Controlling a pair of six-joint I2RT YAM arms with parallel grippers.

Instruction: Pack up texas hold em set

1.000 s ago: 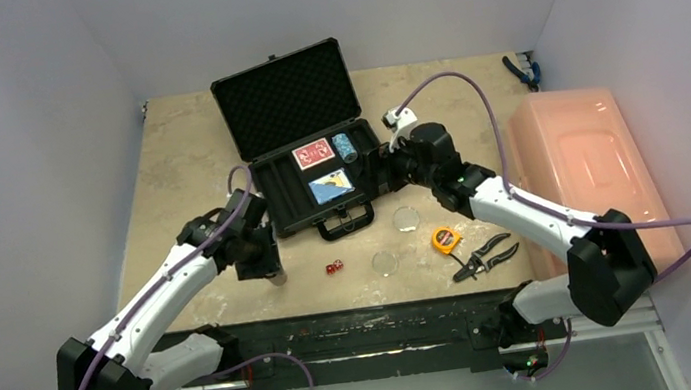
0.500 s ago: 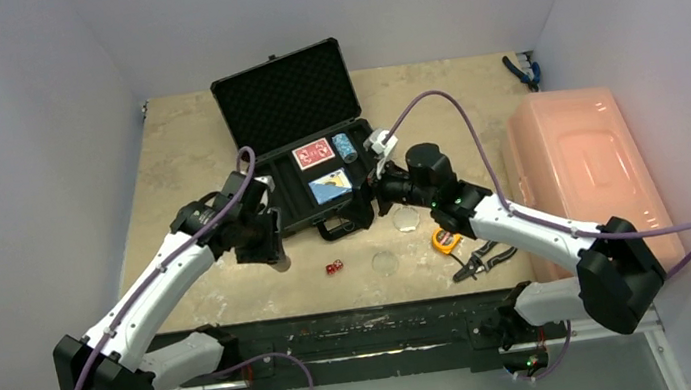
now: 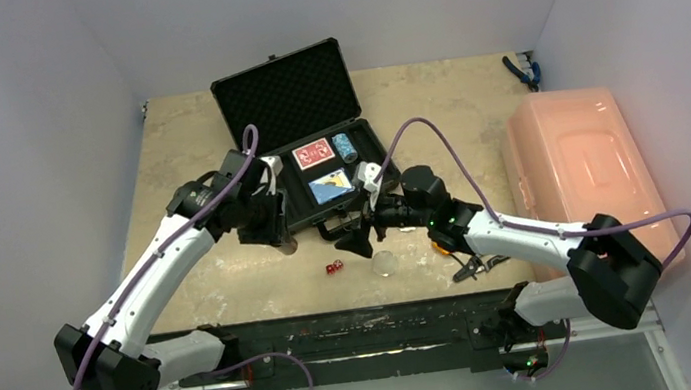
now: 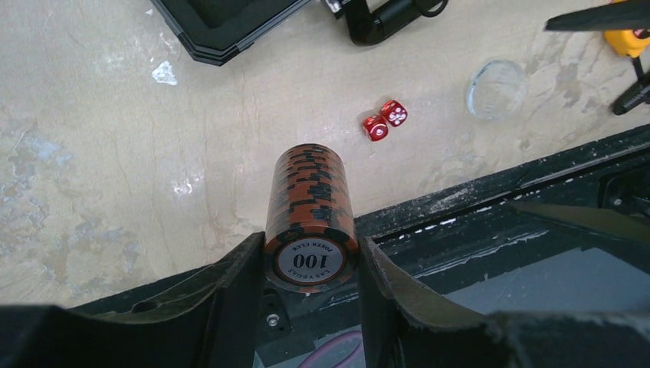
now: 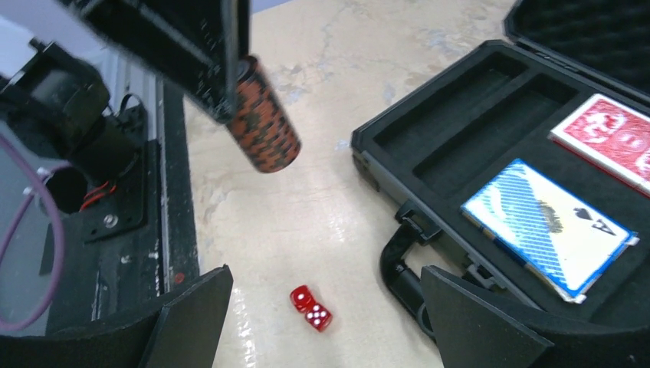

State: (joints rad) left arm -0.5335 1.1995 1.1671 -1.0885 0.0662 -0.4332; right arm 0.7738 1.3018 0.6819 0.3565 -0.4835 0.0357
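Observation:
The black briefcase (image 3: 264, 178) lies open at the table's middle, holding a red deck (image 3: 313, 152), a blue deck (image 3: 330, 186) and a blue chip stack (image 3: 345, 145). My left gripper (image 3: 280, 241) is shut on an orange-and-black chip stack (image 4: 310, 207), held above the table just left of the case's front. Two red dice (image 3: 333, 267) lie in front of the case handle. My right gripper (image 3: 360, 243) is open, hovering over the dice (image 5: 310, 308). A clear disc (image 3: 384, 263) lies right of the dice. The right wrist view shows the case's open slots (image 5: 460, 130) and the held stack (image 5: 264, 119).
An orange-yellow tape measure (image 3: 443, 241) and black-handled pliers (image 3: 480, 263) lie by my right arm. A pink lidded bin (image 3: 584, 163) stands at the right. Blue-handled pliers (image 3: 522, 71) lie at the back right corner. The table's black front rail (image 4: 475, 207) is in front of the left gripper.
My left gripper rose and moved right toward the case with the chip stack. My right arm swung from the case's right side forward and left, to above the dice.

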